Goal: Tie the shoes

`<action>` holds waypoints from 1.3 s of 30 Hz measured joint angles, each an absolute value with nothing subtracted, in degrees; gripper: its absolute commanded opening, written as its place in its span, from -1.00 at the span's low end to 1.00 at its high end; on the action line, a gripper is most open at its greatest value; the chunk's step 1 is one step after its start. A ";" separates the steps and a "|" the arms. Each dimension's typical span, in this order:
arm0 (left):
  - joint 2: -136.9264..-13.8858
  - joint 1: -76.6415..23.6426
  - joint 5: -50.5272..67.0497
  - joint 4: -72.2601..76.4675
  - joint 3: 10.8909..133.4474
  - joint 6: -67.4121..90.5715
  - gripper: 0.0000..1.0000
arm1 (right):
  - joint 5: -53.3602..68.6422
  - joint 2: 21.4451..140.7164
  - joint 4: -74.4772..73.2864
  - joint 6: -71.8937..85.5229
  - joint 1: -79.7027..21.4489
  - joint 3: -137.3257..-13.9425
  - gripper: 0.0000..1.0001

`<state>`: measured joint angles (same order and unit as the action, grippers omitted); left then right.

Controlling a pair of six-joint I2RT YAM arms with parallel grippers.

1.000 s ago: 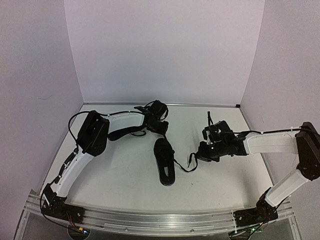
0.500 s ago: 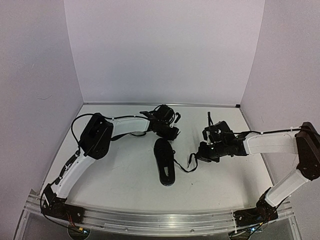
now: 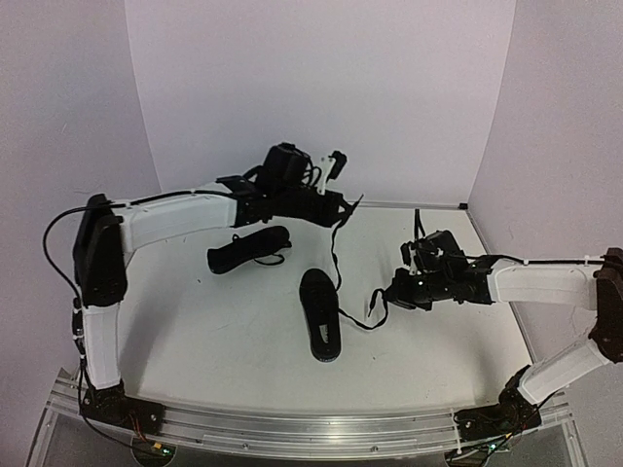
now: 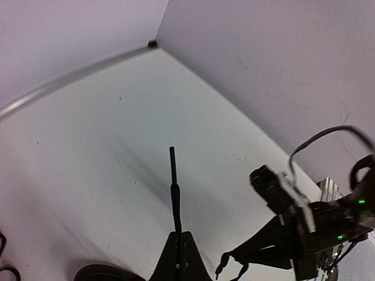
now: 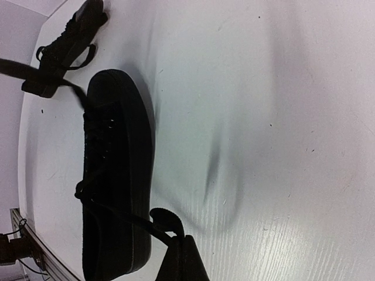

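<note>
One black shoe [image 3: 319, 313] lies mid-table, toe away from me. The second shoe [image 3: 248, 250] lies on its side behind and left of it. My left gripper [image 3: 343, 207] is raised above the table behind the middle shoe, shut on one lace [image 3: 334, 255] that runs down to that shoe. In the left wrist view the fingers [image 4: 186, 257] pinch the lace [image 4: 174, 193], whose end sticks out past them. My right gripper [image 3: 387, 295] is low, right of the shoe, shut on a loop of the other lace [image 5: 165, 219]. The shoe [image 5: 114, 175] lies just beside the right gripper [image 5: 183, 253].
The table [image 3: 224, 341] is walled on three sides by pale panels [image 3: 321, 97]. A metal rail [image 3: 292, 428] runs along the near edge. The right arm [image 4: 299, 225] shows in the left wrist view. The second shoe [image 5: 73, 32] lies at the far left in the right wrist view.
My left arm has risen, lifting its lace high off the table and uncovering the second shoe. My right gripper has held its lace loop and barely shifted.
</note>
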<state>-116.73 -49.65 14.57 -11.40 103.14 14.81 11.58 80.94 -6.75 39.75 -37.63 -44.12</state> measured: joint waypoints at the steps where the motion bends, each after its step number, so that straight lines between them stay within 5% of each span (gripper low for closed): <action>1: -113.06 -49.51 14.19 -10.48 100.96 14.79 -1.00 | 11.50 80.58 -6.72 39.73 -37.63 -44.12 -1.00; 20: -73.78 -46.87 7.41 -13.60 58.49 13.40 -1.00 | 16.16 77.78 -5.58 34.41 -37.65 -53.95 -1.00; 39: -51.79 -46.89 18.00 -12.52 44.60 7.14 -1.00 | 26.90 116.06 -1.67 29.65 -52.07 -89.58 -1.00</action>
<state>-51.79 -46.89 18.00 -12.52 44.60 7.14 26.90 116.06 -1.67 29.65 -52.07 -89.58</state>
